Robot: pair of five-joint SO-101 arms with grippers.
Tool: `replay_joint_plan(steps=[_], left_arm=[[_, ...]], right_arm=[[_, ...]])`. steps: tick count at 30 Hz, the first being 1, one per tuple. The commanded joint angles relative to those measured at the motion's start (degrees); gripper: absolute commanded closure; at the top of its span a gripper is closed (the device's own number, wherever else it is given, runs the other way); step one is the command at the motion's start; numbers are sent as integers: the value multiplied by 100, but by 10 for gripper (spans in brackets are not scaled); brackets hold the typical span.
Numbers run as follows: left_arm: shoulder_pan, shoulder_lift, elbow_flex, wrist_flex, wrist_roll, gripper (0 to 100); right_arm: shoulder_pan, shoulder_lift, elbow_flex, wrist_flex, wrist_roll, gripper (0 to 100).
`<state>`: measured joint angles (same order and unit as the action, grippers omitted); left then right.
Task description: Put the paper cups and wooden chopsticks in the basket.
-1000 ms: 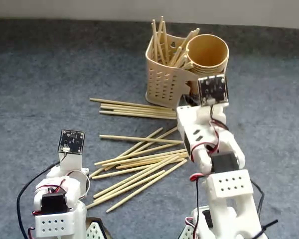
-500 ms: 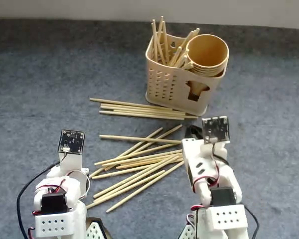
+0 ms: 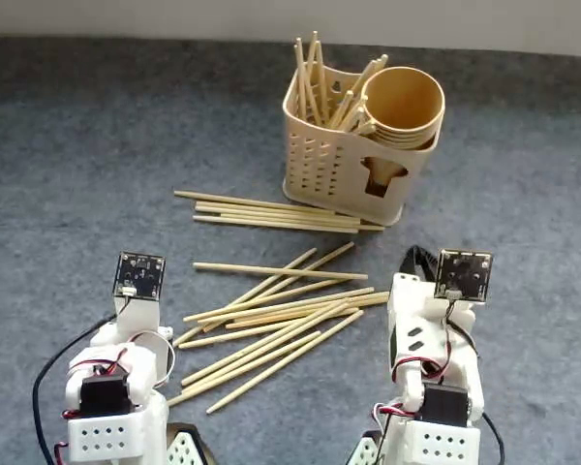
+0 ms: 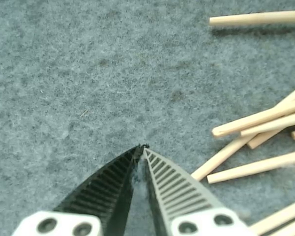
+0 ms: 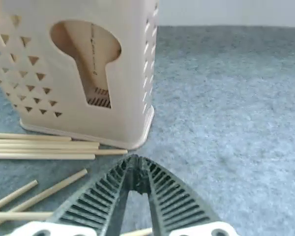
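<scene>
Item counts:

- basket (image 3: 320, 160): one.
- paper cups (image 3: 404, 102): one nested stack, standing in the basket. At least three rims show one under another; the exact count cannot be told.
- wooden chopsticks (image 3: 310, 92) upright in the basket: roughly ten. Their ends cross, so the exact count cannot be told.
- Wooden chopsticks loose on the bench (image 3: 87, 165):
  - one row (image 3: 271, 215) of about four, just beside the basket;
  - one single stick (image 3: 281, 270);
  - one fanned heap (image 3: 281, 308) of about ten, overlapping.
  - Loose total: about fifteen.
- Arms: two, the left arm (image 3: 121, 387) and the right arm (image 3: 431, 378).
</scene>
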<state>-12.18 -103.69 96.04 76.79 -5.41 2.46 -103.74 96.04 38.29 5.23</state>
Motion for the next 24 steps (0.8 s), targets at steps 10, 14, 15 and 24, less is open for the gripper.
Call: replay_joint_plan(steps=[10, 14, 15, 24], left_arm=[[4, -48, 110, 9, -18, 976], [4, -48, 110, 9, -9, 975], [4, -48, 110, 9, 0, 975], [-48, -57, -312, -9, -26, 973]], right_arm=[[1323, -31, 875, 2492, 0, 993], [1314, -31, 875, 3073, -35, 993], [1314, -31, 875, 3125, -35, 993], [1358, -31, 875, 3178, -9, 993]])
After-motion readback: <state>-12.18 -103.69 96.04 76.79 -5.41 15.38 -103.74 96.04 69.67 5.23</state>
